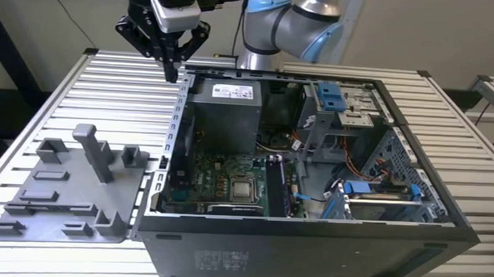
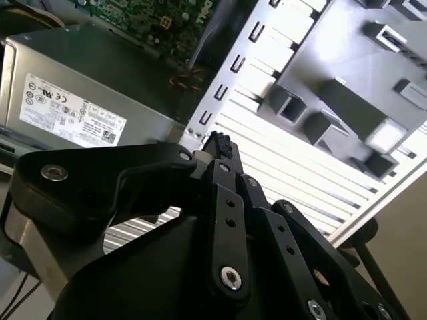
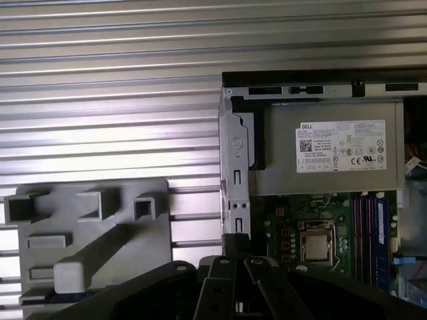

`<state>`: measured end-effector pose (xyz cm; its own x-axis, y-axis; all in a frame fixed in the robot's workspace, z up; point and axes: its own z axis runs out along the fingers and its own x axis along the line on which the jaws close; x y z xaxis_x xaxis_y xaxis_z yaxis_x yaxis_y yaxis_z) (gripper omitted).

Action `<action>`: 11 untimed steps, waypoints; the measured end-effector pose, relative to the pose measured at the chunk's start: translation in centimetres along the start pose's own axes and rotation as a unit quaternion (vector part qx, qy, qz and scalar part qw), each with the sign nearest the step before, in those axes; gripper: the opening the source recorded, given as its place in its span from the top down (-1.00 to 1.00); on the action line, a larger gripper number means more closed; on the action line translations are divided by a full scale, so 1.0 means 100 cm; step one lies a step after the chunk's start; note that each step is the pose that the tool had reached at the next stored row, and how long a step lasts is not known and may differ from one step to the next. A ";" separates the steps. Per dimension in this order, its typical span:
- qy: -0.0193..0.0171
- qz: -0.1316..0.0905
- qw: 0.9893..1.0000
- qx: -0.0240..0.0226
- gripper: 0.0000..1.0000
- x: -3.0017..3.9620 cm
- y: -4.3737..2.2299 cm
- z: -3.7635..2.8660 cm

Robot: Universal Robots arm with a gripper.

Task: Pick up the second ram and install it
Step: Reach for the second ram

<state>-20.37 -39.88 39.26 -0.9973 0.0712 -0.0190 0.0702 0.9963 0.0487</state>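
My fingers (image 1: 173, 71) are pressed together and hang above the worktop (image 1: 108, 97), at the corner of the open computer case (image 1: 309, 251) by the power supply (image 1: 225, 107). A dark blue memory stick (image 3: 380, 227) stands upright inside the case near the processor (image 3: 315, 245). I cannot tell if it is the second one.

**Soft overhead light, dim case interior**

Bright, diffuse light falls from above on the ribbed worktop (image 1: 84, 96). Its metal slats shine pale in the exterior view and carry streaky glare in the first wrist view. The open computer case (image 1: 309, 251) is shadowed inside. In the second wrist view the black claw (image 2: 217, 143) looms close, dark and soft-edged, and the grey holder block (image 2: 387, 137) bears a washed-out highlight.
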 end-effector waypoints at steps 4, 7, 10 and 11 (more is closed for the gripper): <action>0.000 0.000 1.000 0.000 0.79 0.0084 -0.0006 -0.0002; 0.000 0.000 1.000 0.000 0.79 0.0156 -0.0011 -0.0004; 0.000 0.000 1.000 0.000 0.79 0.0223 -0.0016 -0.0005; 0.000 0.000 1.000 0.000 0.79 0.0244 -0.0017 -0.0005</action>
<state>-22.82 -39.88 39.26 -0.9973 0.0712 -0.0190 0.0702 0.9963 0.0488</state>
